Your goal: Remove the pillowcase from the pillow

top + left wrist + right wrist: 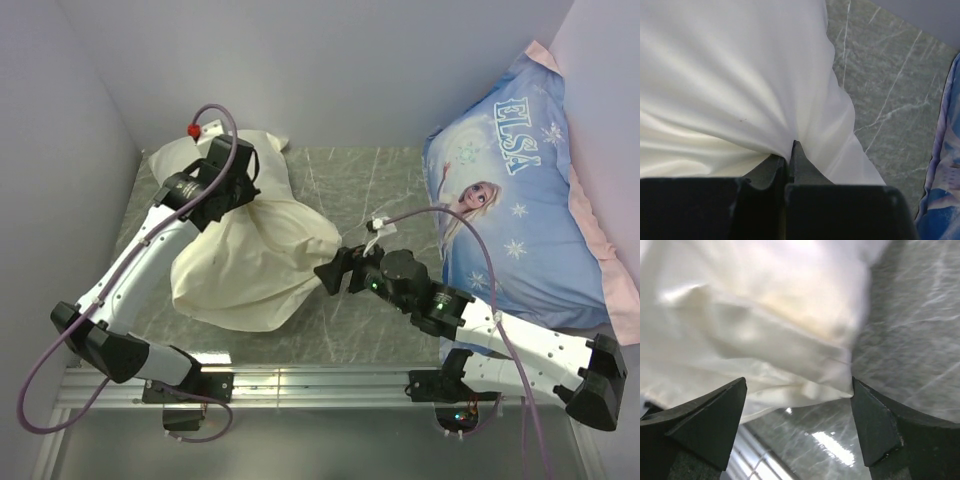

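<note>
Left gripper (790,152): clenched, its two black fingers (767,172) pressed together on a pinch of white fabric, with creases fanning out from the tips.
Held fabric: appears to be the thin pillowcase, spreading away just beyond the fingertips. Where it meets the pillow cannot be made out here.
Right gripper (799,385): released, its black fingers (715,420) spread wide and clamping nothing.
Between the right fingers: the rumpled edge of the thin cream fabric pillowcase (765,340), with its corner touching one fingertip.
Pillowcase from above: it spreads from the right fingertips across to the left gripper, where it bunches. The bare white pillow end shows past the left fingers.
Under both grippers: grey-green marbled table top (370,180).
Behind the right wrist: blue Elsa-print pillow with a pink edge (520,200), well apart from all the fingers.
</note>
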